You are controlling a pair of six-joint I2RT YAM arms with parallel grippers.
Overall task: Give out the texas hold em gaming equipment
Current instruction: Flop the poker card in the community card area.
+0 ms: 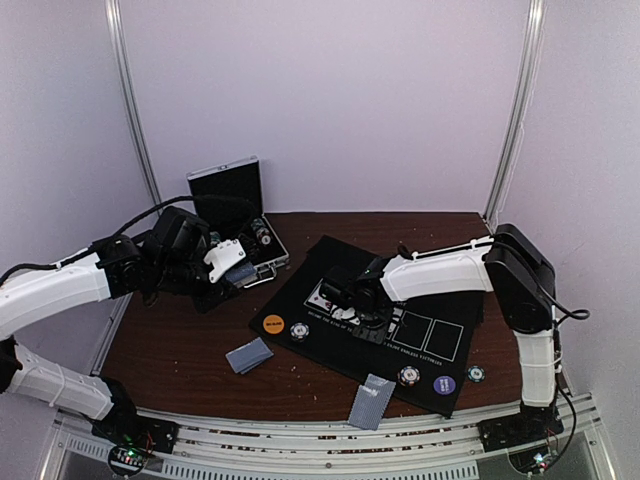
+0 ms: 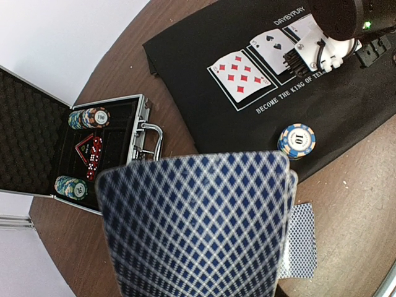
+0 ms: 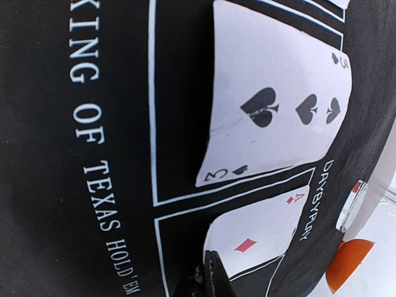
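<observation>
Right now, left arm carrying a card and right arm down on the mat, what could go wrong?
The right gripper, shut, sits at a corner of the ace of diamonds; withdrawing could drag it askew or onto the three of spades. The blue-backed card in the left gripper fills its wrist view, so placing it is nearly blind.

The card [image 2: 198, 229] back is a blue-and-white diamond lattice. The mat [image 1: 335, 262] is black with white outlines and lettering. One button [image 1: 273, 324] is orange, a second button [image 1: 444, 384] purple. The surface [image 1: 180, 350] is dark brown; the dice [image 2: 93, 154] are red.
</observation>
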